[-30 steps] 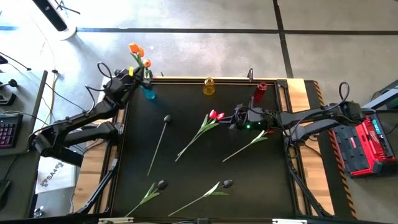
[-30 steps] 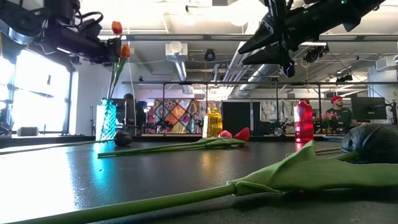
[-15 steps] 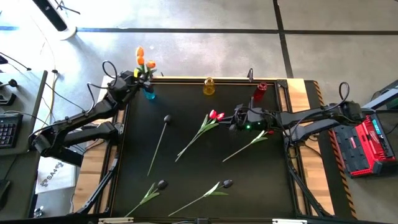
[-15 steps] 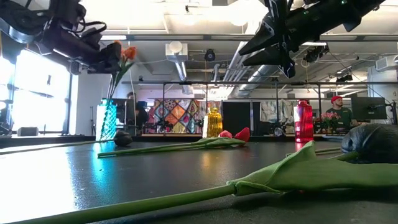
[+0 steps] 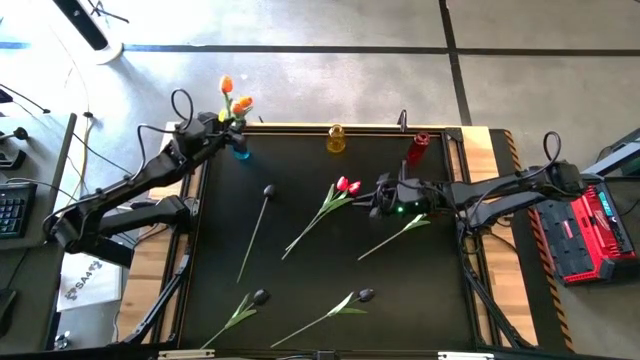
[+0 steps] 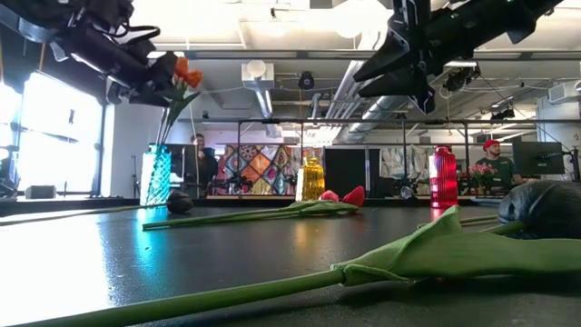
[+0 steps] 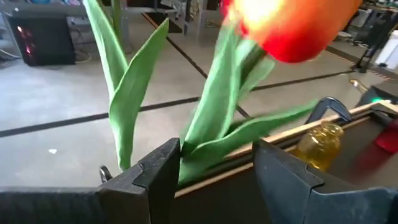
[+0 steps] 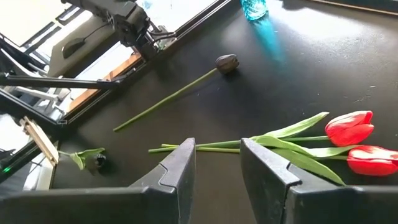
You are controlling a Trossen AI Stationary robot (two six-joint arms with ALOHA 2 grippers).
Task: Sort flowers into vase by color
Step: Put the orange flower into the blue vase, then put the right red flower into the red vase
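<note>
**A:** Where are the flowers?

**B:** Orange tulips (image 5: pixel 233 95) stand in the blue vase (image 5: pixel 240 151) at the table's (image 5: pixel 400 290) far left corner; the left gripper (image 7: pixel 214 165) gapes around their leaves, apparently gripping nothing. Red tulips (image 5: pixel 347 186) and black ones (image 5: pixel 268 190) lie loose.

**A:** Handling?

**B:** Light, springy, slippery; pinch mid-stem. The right gripper (image 8: pixel 216 163) hovers part-open, empty, above the red pair.

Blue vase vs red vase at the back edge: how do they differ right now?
The blue vase stands at the table's back left corner; the red vase stands toward the back right. The blue vase holds orange tulips; the red vase shows no flowers in it. The left tool is at the blue vase; no tool is at the red one. Both stand upright.
</note>
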